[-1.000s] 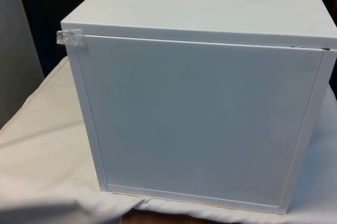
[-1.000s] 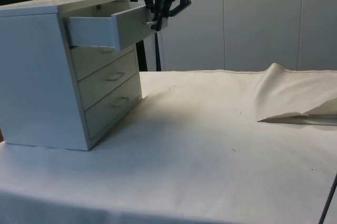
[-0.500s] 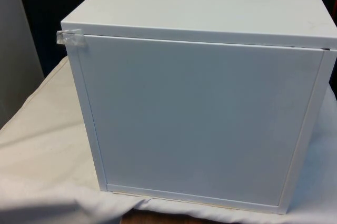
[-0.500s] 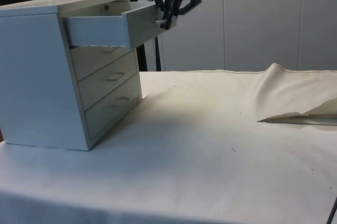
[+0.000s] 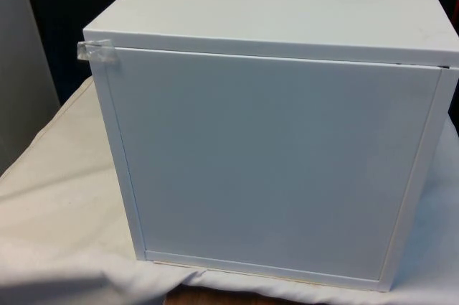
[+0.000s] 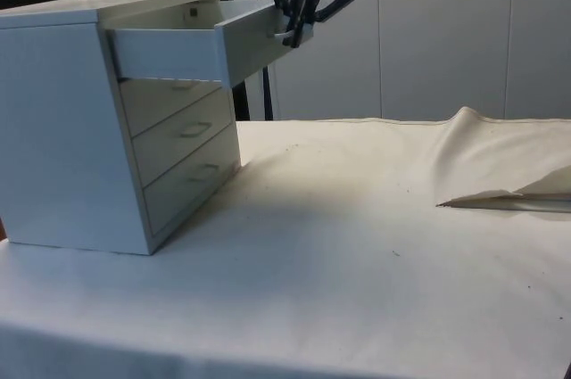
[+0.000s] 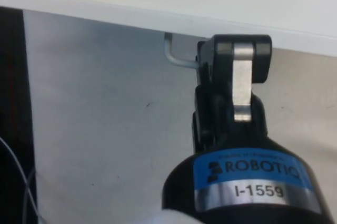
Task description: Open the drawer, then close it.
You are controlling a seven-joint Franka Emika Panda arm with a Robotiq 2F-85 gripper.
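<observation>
Further out now, top drawer [image 6: 192,49] held by claw [image 6: 299,29] at handle [image 7: 178,55].

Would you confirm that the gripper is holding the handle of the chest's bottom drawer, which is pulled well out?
Not quite: it is the top drawer, not the bottom one. The side view shows it pulled well out of the chest with the gripper at its handle; the lower drawers sit closed.

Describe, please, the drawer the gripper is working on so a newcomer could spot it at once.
Find the white chest of drawers on the cloth-covered table. The top drawer is directly under its top panel, with the gripper at its handle. Unlike the drawers below, it is pulled out.
</observation>
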